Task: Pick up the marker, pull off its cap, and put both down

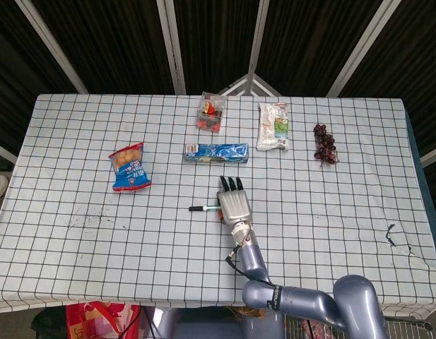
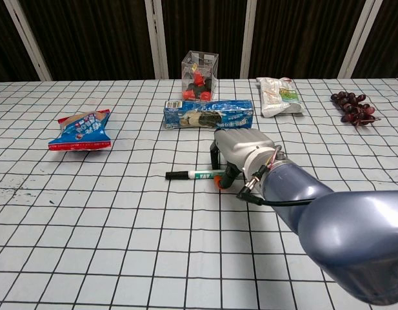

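Right arm (image 2: 328,219) comes in from the near edge, big in the chest view, cable at the wrist. Right hand (image 1: 235,203) sits palm-down low over the counter (image 1: 345,212), fingers (image 1: 232,183) side by side and pointing away from the robot. It covers the right end of the marker (image 2: 192,174). In the chest view the fingers curve down to the cloth on the far side of the marker and the thumb's orange tip is by the marker's body, but whether the marker is really pinched or only touched, cannot tell. Marker lies flat on the checked cloth, near the middle of the counter, black cap (image 2: 175,175) pointing to the left, cap on, white-green body running under the hand. Left hand not visible in either view.

Further back: blue biscuit box (image 1: 216,152) lying lengthwise, just beyond the fingertips, apart from them. Blue-red snack bag (image 1: 129,167) well to the left. Farthest row: clear box with red pieces (image 1: 210,113), white-green packet (image 1: 273,126) to its right, dark grape bunch (image 1: 324,143) further right. Scribble marks (image 1: 90,219) on the cloth at the near left. Dark mark (image 1: 396,239) near the right edge.
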`<state>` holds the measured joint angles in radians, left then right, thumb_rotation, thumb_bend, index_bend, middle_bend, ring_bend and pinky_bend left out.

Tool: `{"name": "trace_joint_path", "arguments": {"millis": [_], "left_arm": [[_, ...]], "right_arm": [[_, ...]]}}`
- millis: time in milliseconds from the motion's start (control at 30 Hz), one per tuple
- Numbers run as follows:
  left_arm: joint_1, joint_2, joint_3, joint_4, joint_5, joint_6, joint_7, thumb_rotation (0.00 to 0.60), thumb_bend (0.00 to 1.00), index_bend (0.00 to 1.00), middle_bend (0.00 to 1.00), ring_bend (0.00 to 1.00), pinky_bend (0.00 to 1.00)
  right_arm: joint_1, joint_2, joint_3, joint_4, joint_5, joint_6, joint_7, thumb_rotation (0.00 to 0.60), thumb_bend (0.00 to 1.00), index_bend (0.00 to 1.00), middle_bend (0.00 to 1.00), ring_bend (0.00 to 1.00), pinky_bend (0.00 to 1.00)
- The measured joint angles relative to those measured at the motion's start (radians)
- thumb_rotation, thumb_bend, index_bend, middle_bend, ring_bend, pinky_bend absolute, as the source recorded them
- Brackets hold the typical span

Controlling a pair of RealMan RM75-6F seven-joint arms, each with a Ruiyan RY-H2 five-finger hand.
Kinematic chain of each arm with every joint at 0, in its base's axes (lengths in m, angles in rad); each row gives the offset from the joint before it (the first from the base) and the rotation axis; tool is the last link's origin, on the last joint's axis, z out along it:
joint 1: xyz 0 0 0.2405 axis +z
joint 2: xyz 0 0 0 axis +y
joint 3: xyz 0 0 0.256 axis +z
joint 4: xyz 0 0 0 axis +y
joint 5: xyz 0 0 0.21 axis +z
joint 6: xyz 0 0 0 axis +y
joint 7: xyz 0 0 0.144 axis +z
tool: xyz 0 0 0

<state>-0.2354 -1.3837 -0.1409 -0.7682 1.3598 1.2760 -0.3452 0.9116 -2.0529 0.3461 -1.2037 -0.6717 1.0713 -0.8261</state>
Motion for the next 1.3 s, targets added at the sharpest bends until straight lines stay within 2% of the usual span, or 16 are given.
{"name": "trace_joint_path", "arguments": {"millis": [200,933,1067,1300], "left_arm": [[0.002,0.002,-0.002,0.000,-0.001,0.005,-0.004,0.600,0.51,0.05,0.00,0.00,0.01],[0.006,0.013,-0.003,-0.048,0.023,0.056,-0.011,0.600,0.51,0.06,0.00,0.00,0.01],[-0.002,0.012,-0.001,-0.071,0.046,0.083,-0.015,0.600,0.51,0.07,0.00,0.00,0.01],[-0.021,0.025,0.005,-0.180,0.097,0.139,0.028,0.600,0.50,0.08,0.00,0.00,0.01]], "right_arm": [[-0.008,0.015,-0.002,-0.030,-0.025,0.001,0.031,0.600,0.42,0.73,0.05,0.01,0.00],[-0.088,0.188,0.009,-0.339,-0.098,0.085,0.135,0.600,0.42,0.74,0.05,0.01,0.00],[-0.096,0.229,0.017,-0.418,-0.108,0.132,0.115,0.600,0.42,0.74,0.05,0.01,0.00],[-0.084,0.289,0.053,-0.606,-0.079,0.261,-0.046,0.600,0.42,0.74,0.05,0.01,0.00]]}}
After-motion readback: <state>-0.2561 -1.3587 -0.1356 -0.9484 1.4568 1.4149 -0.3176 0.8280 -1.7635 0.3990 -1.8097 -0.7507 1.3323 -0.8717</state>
